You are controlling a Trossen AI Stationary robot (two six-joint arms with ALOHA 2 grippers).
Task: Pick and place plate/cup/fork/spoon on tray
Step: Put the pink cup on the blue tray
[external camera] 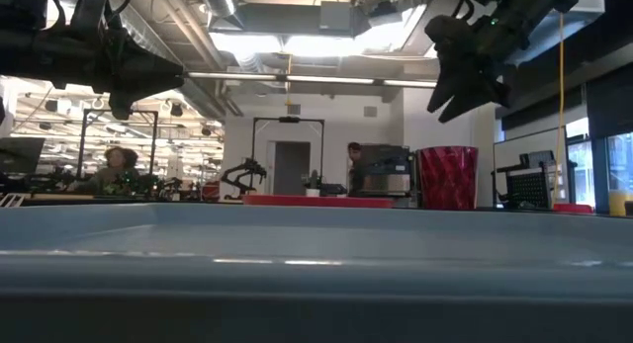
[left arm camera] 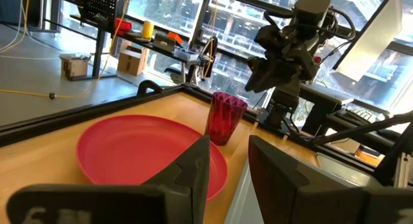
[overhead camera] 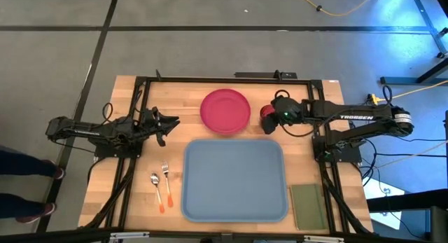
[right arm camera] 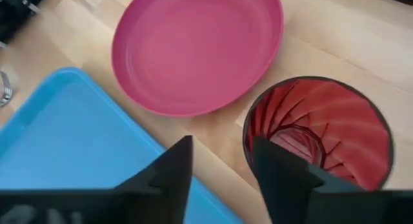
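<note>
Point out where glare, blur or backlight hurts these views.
Low view: the tray rim fills the foreground, blurred, and ceiling lights leave both arms as silhouettes. Left wrist view: bright windows behind the cup. High view: blue glare on the floor, top right.

1. Both arms are dark, jointed and matte, with black cables trailing.
2. The right arm (overhead camera: 364, 119) bears white "TROSSEN" lettering, with a green light near its wrist.
3. The left arm (overhead camera: 91, 129) looks all black.

wood-grain table (overhead camera: 140, 194); smooth plastic tray (overhead camera: 234, 180); glossy plate (overhead camera: 225, 110).
</note>
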